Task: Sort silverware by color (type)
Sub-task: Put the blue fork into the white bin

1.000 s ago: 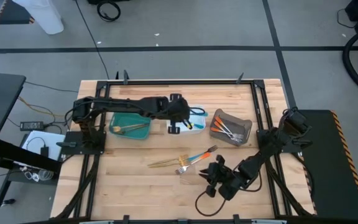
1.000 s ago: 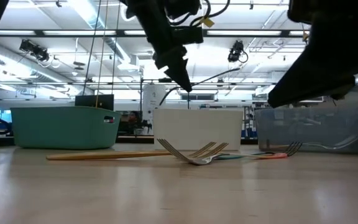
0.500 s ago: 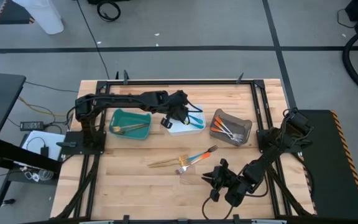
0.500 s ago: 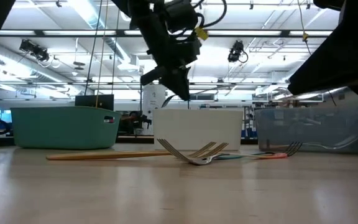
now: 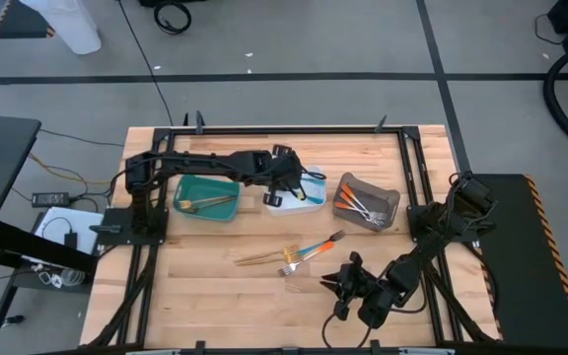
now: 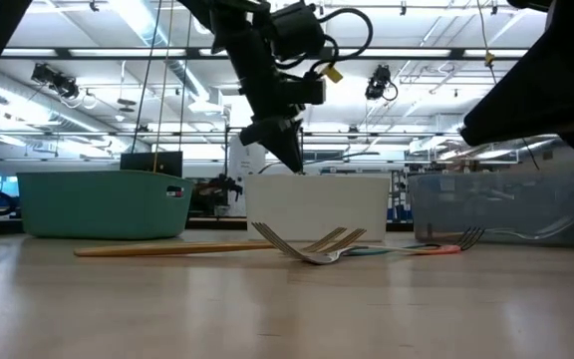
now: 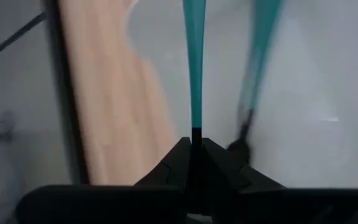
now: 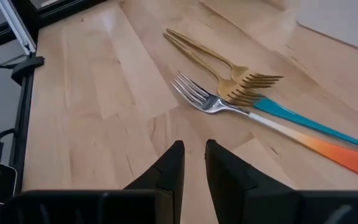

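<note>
Since a moment earlier, the left gripper (image 5: pixel 273 198) had dipped back over the white bin (image 5: pixel 310 198), its fingers (image 7: pixel 174 163) pinched on a teal-handled utensil (image 7: pixel 194 68), apparently ready to drop it. Meanwhile the right gripper (image 5: pixel 338 285) had backed toward 6 o'clock, its fingers (image 8: pixel 169 165) slightly parted and empty. Two gold forks (image 8: pixel 219 65) and a silver fork (image 8: pixel 207 99) lay unsorted mid-counter (image 5: pixel 205 276).

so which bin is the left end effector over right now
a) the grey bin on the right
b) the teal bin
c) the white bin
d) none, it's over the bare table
c: in the high view the left end effector sits over the white bin, between the teal bin and the grey bin, and its wrist view shows a blue-handled utensil pinched between its fingers over that bin's pale floor.
</note>
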